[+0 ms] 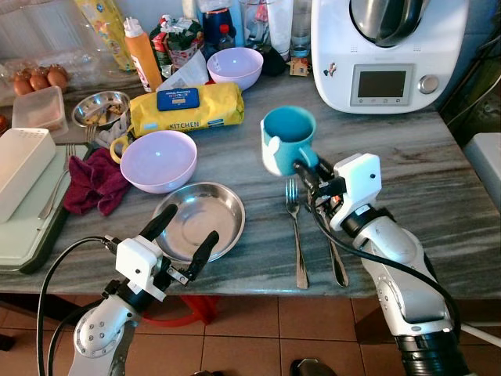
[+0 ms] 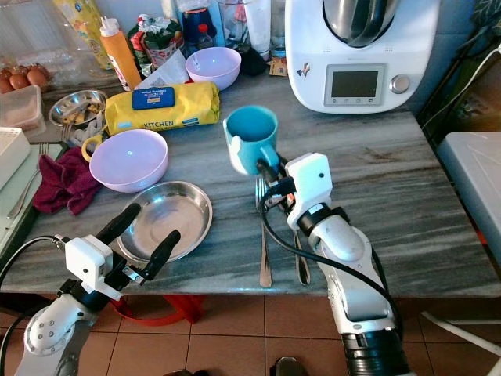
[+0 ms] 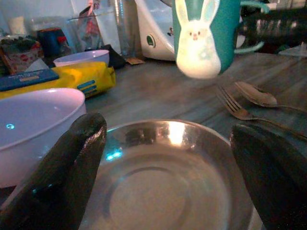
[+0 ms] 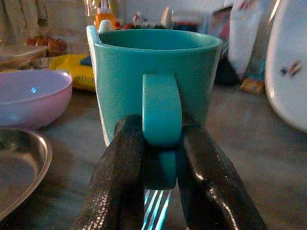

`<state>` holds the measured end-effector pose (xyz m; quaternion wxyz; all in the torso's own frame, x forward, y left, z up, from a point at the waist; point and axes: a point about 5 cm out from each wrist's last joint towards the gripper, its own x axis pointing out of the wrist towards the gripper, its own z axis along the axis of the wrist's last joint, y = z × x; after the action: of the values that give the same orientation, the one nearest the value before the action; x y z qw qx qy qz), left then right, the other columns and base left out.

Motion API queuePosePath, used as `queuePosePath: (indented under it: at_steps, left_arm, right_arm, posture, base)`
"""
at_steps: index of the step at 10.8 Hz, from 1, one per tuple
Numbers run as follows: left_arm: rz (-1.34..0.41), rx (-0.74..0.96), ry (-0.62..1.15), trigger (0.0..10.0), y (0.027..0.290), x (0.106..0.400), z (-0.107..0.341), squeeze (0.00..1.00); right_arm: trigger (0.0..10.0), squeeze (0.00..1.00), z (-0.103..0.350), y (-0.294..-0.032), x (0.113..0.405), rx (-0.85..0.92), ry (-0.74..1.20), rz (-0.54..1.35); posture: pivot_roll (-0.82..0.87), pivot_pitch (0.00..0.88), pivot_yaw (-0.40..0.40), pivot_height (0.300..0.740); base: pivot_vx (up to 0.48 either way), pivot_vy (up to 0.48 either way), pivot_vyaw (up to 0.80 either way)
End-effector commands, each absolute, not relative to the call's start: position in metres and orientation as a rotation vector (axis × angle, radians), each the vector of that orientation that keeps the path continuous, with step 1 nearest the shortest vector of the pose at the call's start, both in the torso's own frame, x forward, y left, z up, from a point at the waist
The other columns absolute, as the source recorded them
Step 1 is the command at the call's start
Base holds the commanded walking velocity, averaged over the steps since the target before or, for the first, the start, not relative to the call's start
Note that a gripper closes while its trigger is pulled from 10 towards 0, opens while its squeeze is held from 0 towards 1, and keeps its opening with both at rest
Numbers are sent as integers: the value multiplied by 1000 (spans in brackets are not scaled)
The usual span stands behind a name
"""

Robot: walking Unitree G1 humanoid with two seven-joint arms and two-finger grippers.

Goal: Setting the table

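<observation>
Place setting: steel plate (image 1: 199,219) near the table's (image 1: 438,188) front edge; fork (image 1: 296,235) and spoon (image 1: 335,258) laid side by side just right of it.
Outstanding: teal mug (image 1: 286,141) not yet set down.
Mug position: held off the table above the fork's tines.
Right gripper (image 4: 160,158): fingers pinched on the mug handle.
Left gripper (image 1: 182,239): fingers spread, holding nothing, at the plate's near rim.

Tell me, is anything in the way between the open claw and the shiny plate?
No. The left gripper hovers open at the table's near edge, right in front of the steel plate, with nothing between them. The right gripper is busy holding the teal mug.
</observation>
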<state>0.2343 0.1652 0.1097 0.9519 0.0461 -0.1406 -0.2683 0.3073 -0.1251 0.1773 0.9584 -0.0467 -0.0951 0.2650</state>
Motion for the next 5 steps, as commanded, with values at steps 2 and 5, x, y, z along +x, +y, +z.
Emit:
queuePosePath:
  at_steps: [2, 5]
  left_arm:
    - [-544, 107, -285, 10000, 168, 234, 107, 0]
    - [-541, 103, -285, 10000, 169, 237, 101, 0]
  right_arm:
    - [10000, 0, 177, -121, 313, -48, -173, 587]
    - [10000, 0, 175, -105, 321, -51, -162, 682]
  posture:
    - [-91, 171, 74, 740]
    - [-82, 171, 71, 740]
  base:
    - [0, 0, 0]
    - [0, 0, 0]
